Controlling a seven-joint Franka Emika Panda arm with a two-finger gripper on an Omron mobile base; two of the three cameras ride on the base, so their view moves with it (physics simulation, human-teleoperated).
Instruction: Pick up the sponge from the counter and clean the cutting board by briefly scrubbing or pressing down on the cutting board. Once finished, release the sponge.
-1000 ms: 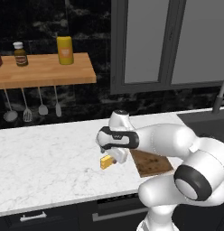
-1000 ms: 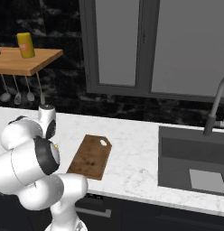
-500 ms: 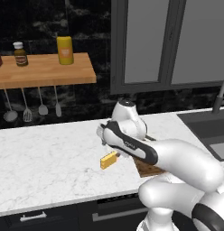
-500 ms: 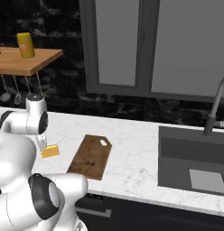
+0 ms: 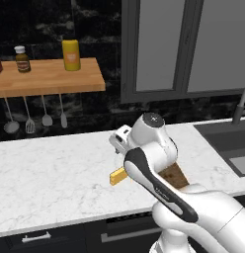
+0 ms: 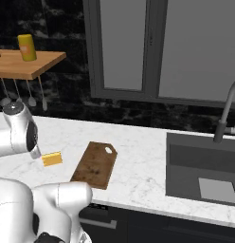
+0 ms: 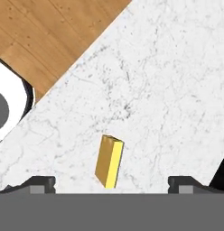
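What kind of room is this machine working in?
A kitchen, computer-rendered by the look of it: a white marble counter with a sink and faucet, a cutting board, and utensils hanging under a wall shelf.

Sponge (image 7: 109, 162) yellow, lower centre. Bench (image 5: 50, 173) white marble, faint grey veining. Board (image 6: 95, 164) dark brown wood grain, centre. Shelf (image 5: 48, 76) orange-brown, upper left.

Even, soft rendered light, bright white counter (image 5: 50, 173), dark backsplash, sharp focus, faint shadows.
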